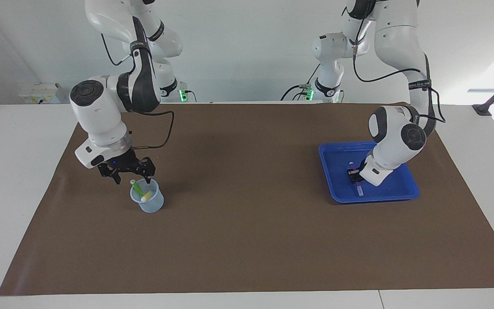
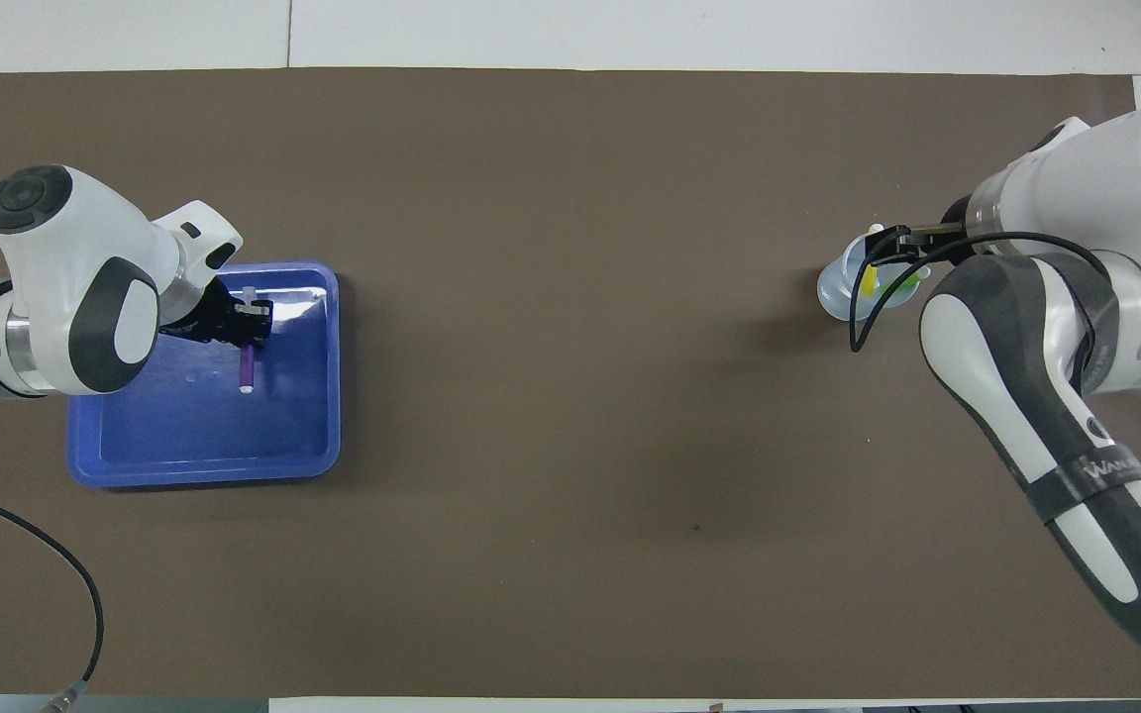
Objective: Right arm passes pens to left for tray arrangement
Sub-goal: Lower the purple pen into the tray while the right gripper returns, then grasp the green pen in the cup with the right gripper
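**Purple pen in the tray, two pens in the cup**

The left gripper (image 1: 355,175) is down inside the blue tray (image 1: 401,189), which sits on the brown mat (image 1: 247,240) toward the left arm's end of the table. Its jaws are clamped on the purple pen (image 1: 359,187), gripping it near the middle; the pen lies along the tray floor with its pale end (image 2: 246,389) pointing toward the robots in the overhead view. Whether the pen rests fully on the tray floor cannot be told.

The right gripper (image 1: 132,175) hovers just over the rim of the small clear bluish cup (image 1: 147,201), toward the right arm's end of the table. Its jaws stand wide apart and hold nothing. The green pen (image 1: 137,188) and the yellow pen (image 1: 146,196) lean inside the cup, their pale ends sticking up above the rim, just below the fingertips.

The cup and the tray stand well apart, with bare mat between them.
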Motion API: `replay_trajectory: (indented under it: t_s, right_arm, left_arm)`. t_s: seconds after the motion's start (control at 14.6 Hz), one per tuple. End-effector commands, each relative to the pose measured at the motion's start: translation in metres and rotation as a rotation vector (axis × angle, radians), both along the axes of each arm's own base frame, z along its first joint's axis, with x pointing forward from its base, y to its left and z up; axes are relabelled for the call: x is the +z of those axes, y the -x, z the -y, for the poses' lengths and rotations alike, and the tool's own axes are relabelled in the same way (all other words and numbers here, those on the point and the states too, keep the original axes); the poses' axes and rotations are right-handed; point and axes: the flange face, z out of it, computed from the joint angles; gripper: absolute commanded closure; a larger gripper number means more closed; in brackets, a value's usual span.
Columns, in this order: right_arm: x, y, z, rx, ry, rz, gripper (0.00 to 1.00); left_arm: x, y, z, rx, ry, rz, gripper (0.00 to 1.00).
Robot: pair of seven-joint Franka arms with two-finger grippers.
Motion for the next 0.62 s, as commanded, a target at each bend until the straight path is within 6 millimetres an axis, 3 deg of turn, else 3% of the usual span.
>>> replay_trajectory:
  t_s: [0.0,0.21,0.27,0.41,0.48,0.55]
  right_arm:
    - [-0.0074,0.0093,0.0139,0.048,0.024,0.015,0.09]
    - [-0.0133,0.0122,0.0171,0.054,0.026,0.033,0.20]
    - [-0.0139,0.0128,0.0172,0.054,0.026,0.027,0.36]
    - [-0.0130,0.0129,0.0181,0.053,0.026,0.029,0.90]
    - [-0.0124,0.0127,0.0181,0.048,0.026,0.029,1.00]
    - [-0.0125,0.0129,0.0181,0.043,0.025,0.027,1.00]
  left_arm:
    - [-0.0002,0.0042,-0.0014,-0.014,-0.018,0.018,0.01]
    - [0.0004,0.0037,-0.0023,-0.019,-0.017,0.020,0.00]
    - [0.0017,0.0028,-0.0023,-0.019,-0.017,0.023,0.00]
    - [0.0025,0.0021,-0.0023,-0.019,-0.016,0.026,0.00]
    - [0.0032,0.0015,-0.0022,-0.018,-0.016,0.029,0.00]
    - [0.0033,0.0012,-0.0031,-0.017,-0.016,0.031,0.00]
